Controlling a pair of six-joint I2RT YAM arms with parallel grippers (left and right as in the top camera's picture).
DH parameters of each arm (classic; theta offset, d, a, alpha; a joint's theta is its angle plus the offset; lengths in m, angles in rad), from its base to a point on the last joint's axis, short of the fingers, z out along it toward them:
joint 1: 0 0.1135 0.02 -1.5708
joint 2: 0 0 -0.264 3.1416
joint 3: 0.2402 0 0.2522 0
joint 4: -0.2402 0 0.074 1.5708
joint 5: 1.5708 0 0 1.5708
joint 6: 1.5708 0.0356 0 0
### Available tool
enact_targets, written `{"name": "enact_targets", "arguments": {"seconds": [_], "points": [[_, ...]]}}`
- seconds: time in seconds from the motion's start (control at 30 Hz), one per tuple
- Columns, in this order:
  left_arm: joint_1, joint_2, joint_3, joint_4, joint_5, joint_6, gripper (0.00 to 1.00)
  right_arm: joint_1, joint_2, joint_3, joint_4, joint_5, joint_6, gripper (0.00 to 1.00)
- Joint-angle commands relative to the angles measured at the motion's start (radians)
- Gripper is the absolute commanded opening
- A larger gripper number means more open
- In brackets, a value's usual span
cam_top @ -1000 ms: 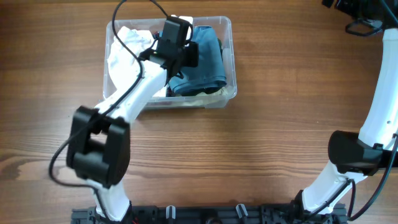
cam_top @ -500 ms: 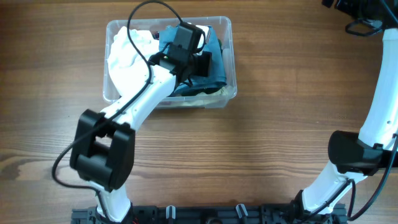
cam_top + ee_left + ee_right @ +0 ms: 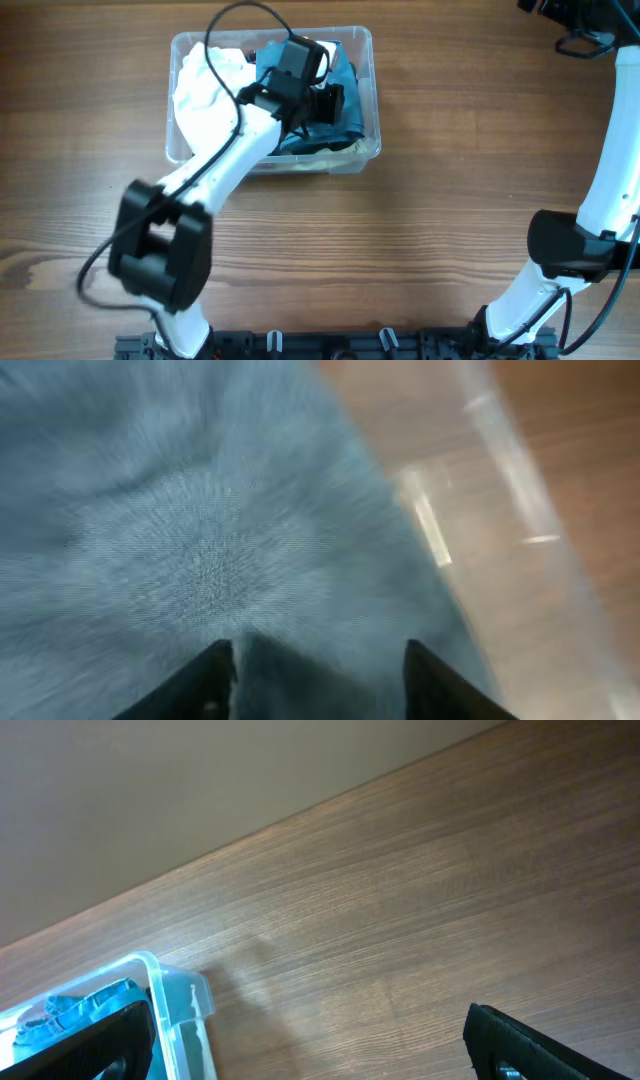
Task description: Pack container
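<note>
The clear plastic container [image 3: 372,70] sits at the back of the table, left of centre. It holds a white cloth [image 3: 205,90] on its left side and a teal-blue cloth [image 3: 350,105] on its right side. My left gripper [image 3: 328,103] is inside the container, open, its fingers [image 3: 315,680] just above the blue cloth [image 3: 180,540]. The container's wall [image 3: 470,510] shows to the right of the fingers. My right gripper [image 3: 310,1045] is open and empty, held high at the far right; it sees the container's corner [image 3: 185,1000].
Bare wooden table [image 3: 450,200] surrounds the container. My right arm [image 3: 600,200] stands along the right edge. A black rail [image 3: 320,345] runs along the front edge.
My left gripper has moved right, from the container's middle to above the blue cloth, and is still moving. The white cloth lies more uncovered. The right arm has not moved.
</note>
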State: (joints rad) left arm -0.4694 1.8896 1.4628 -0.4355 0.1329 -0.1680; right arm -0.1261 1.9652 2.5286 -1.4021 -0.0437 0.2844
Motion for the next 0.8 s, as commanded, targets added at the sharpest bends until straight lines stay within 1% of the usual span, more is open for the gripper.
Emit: {"name": "enact_targets", "arguments": {"seconds": [0.0,0.03,0.13,0.27,0.4,0.47,0.53,0.6,0.67,0.77], "points": [[0.002,-0.243,0.028,-0.057,-0.038,0.005,0.88,0.002,0.003,-0.002,0.002,0.011,0.007,1.00],[0.003,-0.303,0.028,-0.091,-0.071,0.005,0.99,0.002,0.003,-0.002,0.002,0.011,0.007,1.00],[0.003,-0.461,0.028,-0.223,-0.154,0.005,1.00,0.002,0.003,-0.002,0.002,0.011,0.007,1.00],[0.003,-0.640,0.028,-0.407,-0.153,0.004,1.00,0.002,0.003,-0.002,0.002,0.011,0.007,1.00],[0.003,-0.756,0.028,-0.566,-0.191,0.005,1.00,0.002,0.003,-0.002,0.002,0.011,0.006,1.00],[0.003,-0.809,0.028,-0.746,-0.214,0.003,1.00,0.002,0.003,-0.002,0.002,0.011,0.007,1.00],[0.003,-0.845,0.028,-0.825,-0.258,-0.024,1.00,0.002,0.003,-0.002,0.002,0.011,0.007,1.00],[0.003,-0.873,0.027,-0.854,-0.278,-0.050,1.00,0.002,0.003,-0.002,0.002,0.011,0.006,1.00],[0.003,-0.901,0.025,-0.871,-0.289,-0.049,1.00,0.002,0.003,-0.002,0.002,0.011,0.007,1.00],[0.008,-0.949,-0.011,-0.861,-0.315,-0.050,1.00,0.002,0.003,-0.002,0.002,0.011,0.007,1.00]]}}
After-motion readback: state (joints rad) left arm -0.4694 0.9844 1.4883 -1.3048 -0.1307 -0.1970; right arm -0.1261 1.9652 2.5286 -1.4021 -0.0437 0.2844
